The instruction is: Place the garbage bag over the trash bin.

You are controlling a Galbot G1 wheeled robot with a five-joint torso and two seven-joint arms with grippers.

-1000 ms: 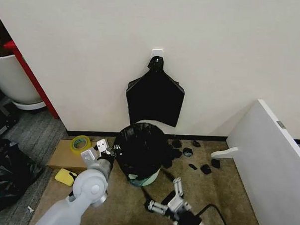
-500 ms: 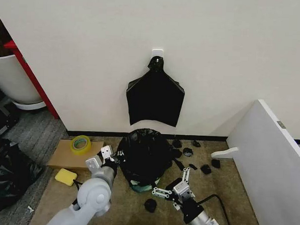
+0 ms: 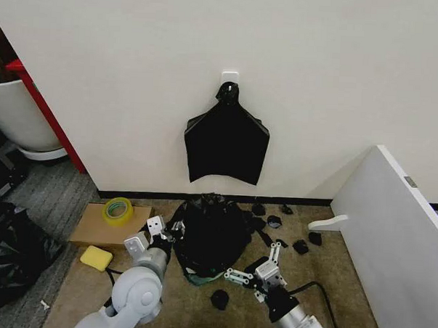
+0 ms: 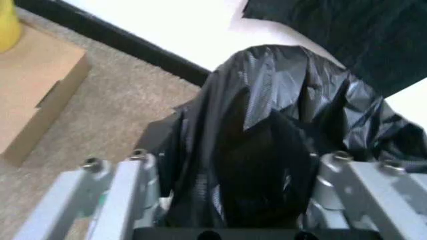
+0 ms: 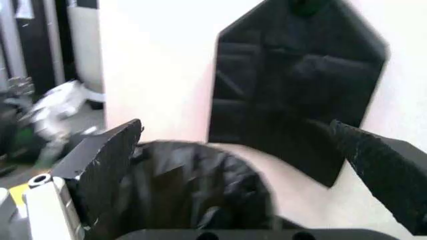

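- Garbage bag (image 3: 210, 232): glossy black, crinkled, draped down over the trash bin on the floor at the foot of the wall; it peaks in a gathered tuft at the top near the black skirting. In the left wrist view the bag (image 4: 280, 130) billows between the two finger bars.
- Trash bin (image 3: 202, 278): almost wholly covered; a sliver of pale green base shows under the bag's front hem.
- Left pincer (image 3: 160, 234): at the bag's left side, touching the plastic; fingers spread, with bag film bulging between them.
- Right pincer (image 3: 258, 271): low, in front of and to the right of the bin, fingers spread wide and holding nothing.
- Open room: bare carpet in front of the bin between the two arms; one small black scrap (image 3: 219, 299) lies there.
- Black scraps (image 3: 300, 247): several scattered on the carpet to the right of the bin, toward the skirting.
- Bundle of black bags (image 3: 226, 141): flat, kite-shaped, hung from a white wall hook above the bin.
- Cardboard box (image 3: 92, 227): on the floor left of the bin, bearing a yellow tape roll (image 3: 117, 210); a yellow sponge (image 3: 96, 257) lies just in front.
- White panel (image 3: 398, 230): leaning at the right.
- Large white container (image 3: 17, 115): red-framed, far left.
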